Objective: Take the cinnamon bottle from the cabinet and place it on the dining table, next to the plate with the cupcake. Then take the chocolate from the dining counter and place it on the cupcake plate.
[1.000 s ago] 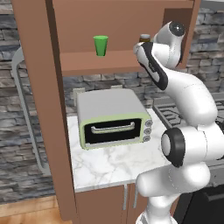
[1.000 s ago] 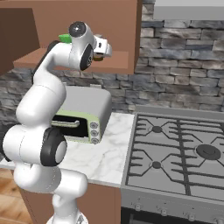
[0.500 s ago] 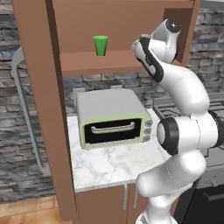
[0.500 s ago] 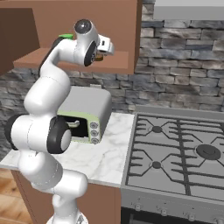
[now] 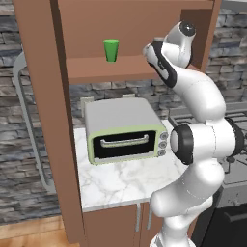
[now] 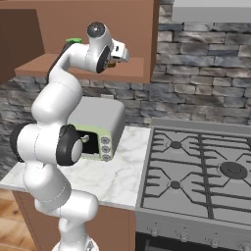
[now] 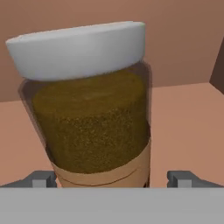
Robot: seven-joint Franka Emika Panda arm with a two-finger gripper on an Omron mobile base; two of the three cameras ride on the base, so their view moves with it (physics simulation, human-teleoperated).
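Arm raised to cabinet [image 5: 43, 96] shelf, hand [image 7: 113, 183] straddling upright cinnamon bottle [image 7: 89, 109]

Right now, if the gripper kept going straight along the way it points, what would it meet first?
The cinnamon bottle. In the hand view it stands upright on the cabinet shelf, dead ahead of the gripper, between the open fingers. How near the gap is, I cannot tell.

My tool's camera faces the cinnamon bottle [image 7: 94, 113]: speckled brown with a white cap and tan label band. The cabinet [image 5: 43, 96] is reddish-brown; a green cup [image 5: 111, 50] stands on its shelf.
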